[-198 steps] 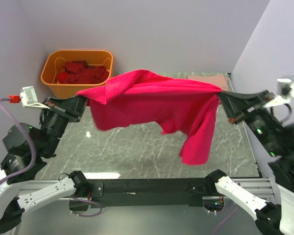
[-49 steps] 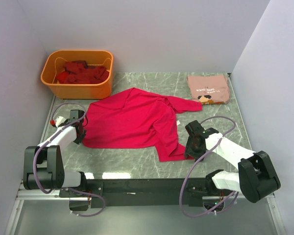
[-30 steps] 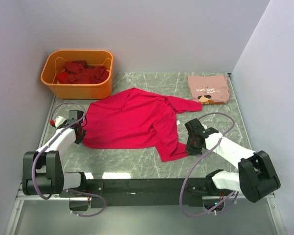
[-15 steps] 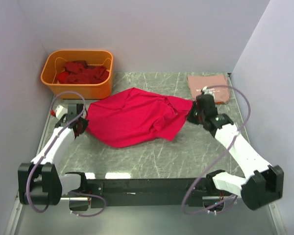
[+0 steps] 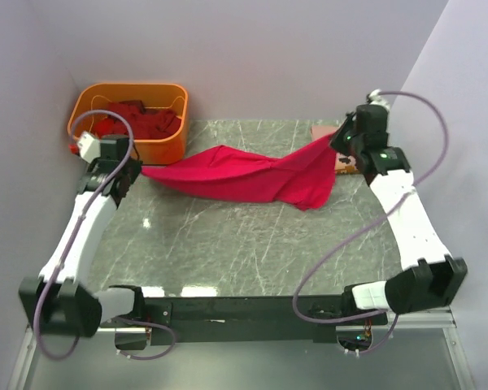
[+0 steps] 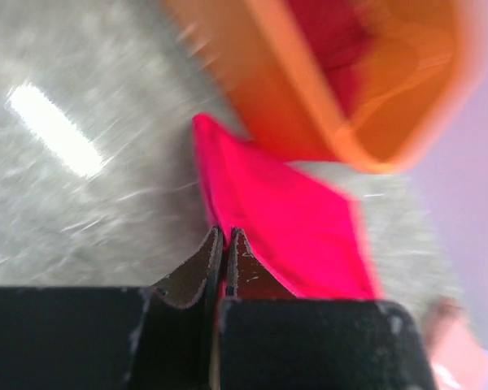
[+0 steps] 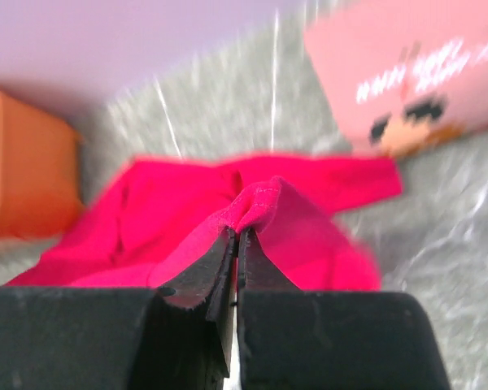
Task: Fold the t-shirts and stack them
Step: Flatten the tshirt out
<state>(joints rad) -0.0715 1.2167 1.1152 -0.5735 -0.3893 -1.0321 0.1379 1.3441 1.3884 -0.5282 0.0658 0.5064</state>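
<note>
Nearest us is the table [image 5: 228, 252]; the action sits over its mid-to-far part. The left gripper [image 5: 135, 168] is pinched tight on one end of the crimson tee [image 5: 244, 175], and the right gripper [image 5: 340, 140] likewise on the other end, jaws all but touching w/ just a fold of cloth between. The tee hangs between the two as a sagging band above the table, w/ a lobe drooping lowest near the right end. Whether that lobe touches the table we can't tell.

Handling, as we judge it: light, soft, no stiffness at all, so it takes whatever shape gravity gives and a two-point hold lets the middle bag. Cloth isn't slippery, but a thin pinch could creep out under a tug. Best holds are prob. hems, shoulder seams or corners, taken wide apart at matching spots, so it can lay flat.

Views: the top cam gives the whole span, both grippers, and the tub [image 5: 159, 150] at far left w/ dark tees [image 5: 138, 122] inside. It mostly hides the salmon tee [image 5: 322, 129] behind the right gripper. The right wrist cam shows that tee's print plainly, flat on the table beyond the crimson one, plus the bunched ridge of cloth right at its tips. The left wrist cam, though blurred, shows a flat edge running from its tips toward the tub wall — detail the top cam lacks.
</note>
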